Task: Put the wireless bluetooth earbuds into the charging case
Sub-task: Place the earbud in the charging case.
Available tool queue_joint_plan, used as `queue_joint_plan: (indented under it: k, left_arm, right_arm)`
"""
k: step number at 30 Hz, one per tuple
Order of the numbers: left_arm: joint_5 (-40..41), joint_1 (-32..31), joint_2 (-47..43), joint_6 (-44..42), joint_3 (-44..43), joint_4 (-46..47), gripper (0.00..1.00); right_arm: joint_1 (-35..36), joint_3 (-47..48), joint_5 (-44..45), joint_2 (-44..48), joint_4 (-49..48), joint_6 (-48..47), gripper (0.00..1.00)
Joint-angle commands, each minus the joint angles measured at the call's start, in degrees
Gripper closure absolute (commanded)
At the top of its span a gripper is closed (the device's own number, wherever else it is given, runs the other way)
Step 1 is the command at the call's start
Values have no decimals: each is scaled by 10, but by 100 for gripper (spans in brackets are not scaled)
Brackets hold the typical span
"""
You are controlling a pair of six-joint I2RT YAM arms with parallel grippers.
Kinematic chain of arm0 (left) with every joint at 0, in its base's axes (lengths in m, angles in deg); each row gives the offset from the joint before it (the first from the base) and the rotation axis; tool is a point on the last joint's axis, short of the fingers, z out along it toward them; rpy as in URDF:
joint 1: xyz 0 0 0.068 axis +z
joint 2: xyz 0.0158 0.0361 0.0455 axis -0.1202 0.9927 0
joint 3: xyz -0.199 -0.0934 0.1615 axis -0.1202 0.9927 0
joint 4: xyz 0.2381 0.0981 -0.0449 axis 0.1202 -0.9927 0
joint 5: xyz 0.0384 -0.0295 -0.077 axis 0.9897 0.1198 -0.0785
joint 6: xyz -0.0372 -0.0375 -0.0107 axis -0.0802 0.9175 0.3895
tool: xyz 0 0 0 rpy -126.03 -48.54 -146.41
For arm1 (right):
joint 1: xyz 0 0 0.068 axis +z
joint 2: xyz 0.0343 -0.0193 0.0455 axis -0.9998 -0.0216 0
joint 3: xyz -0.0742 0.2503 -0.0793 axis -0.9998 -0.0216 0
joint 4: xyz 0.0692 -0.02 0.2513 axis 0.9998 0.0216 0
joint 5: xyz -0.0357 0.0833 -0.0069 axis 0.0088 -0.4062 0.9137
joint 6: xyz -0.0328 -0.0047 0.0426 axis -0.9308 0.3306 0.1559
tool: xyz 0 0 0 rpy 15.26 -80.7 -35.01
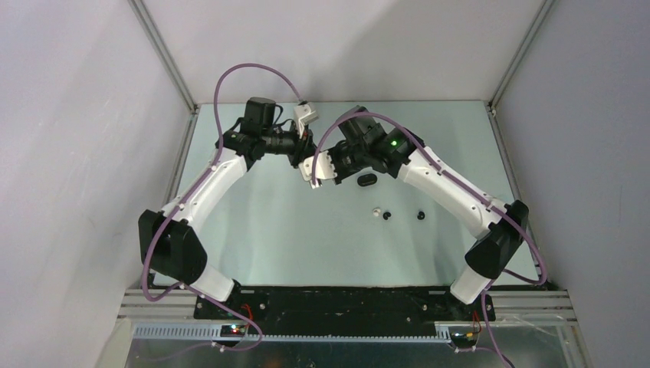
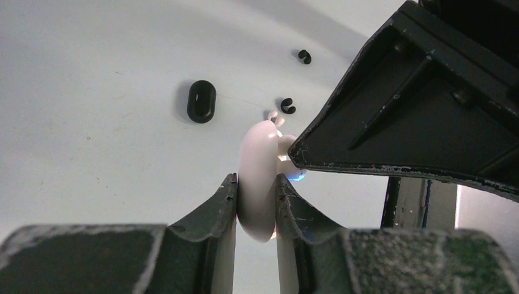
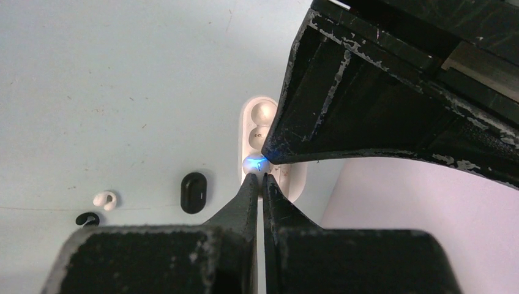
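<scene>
Obs., mid-table: L gripper [image 2: 256, 190] was clamped on the white charging case [image 2: 257, 144], fingers across its thin sides. The case stood on edge w/ its open face toward the R arm.

R gripper [image 3: 257, 179] was pinched fully closed, w/ a blue-lit white earbud [image 3: 254, 164] right at its tips. Judged not to be gripping it, though the contact itself was partly hidden. The bud sat against the near end of the case's open face. The well [image 3: 262, 116] farther along looked vacant.

Key relation: the case's long axis ran straight ahead of the R fingers, bud directly in front of the tips. Seating looked like a short push fwd by the R arm, L arm only bracing.

Elsewhere on the table [image 1: 260, 230]:
- black case [image 1: 366, 181]
- loose white bud [image 1: 376, 212], w/ a black bud [image 1: 387, 216] just beside it
- second black bud [image 1: 420, 215] near

All lay well apart from both grippers.

Assessment: first bud near seated, three outstanding.
</scene>
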Motion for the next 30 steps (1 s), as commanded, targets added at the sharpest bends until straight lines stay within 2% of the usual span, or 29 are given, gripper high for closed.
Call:
queue_joint_plan:
  k: [1, 7, 30]
  left_arm:
    - [-16, -4, -24, 14, 2, 13, 100]
    - [-16, -4, -24, 21, 3, 13, 100]
    - [-7, -10, -43, 30, 22, 23, 100]
  right_arm:
    - [3, -5, 22, 29, -21, -11, 100]
    - [3, -10, 36, 34, -22, -13, 100]
    - [9, -9, -17, 18, 2, 41, 100]
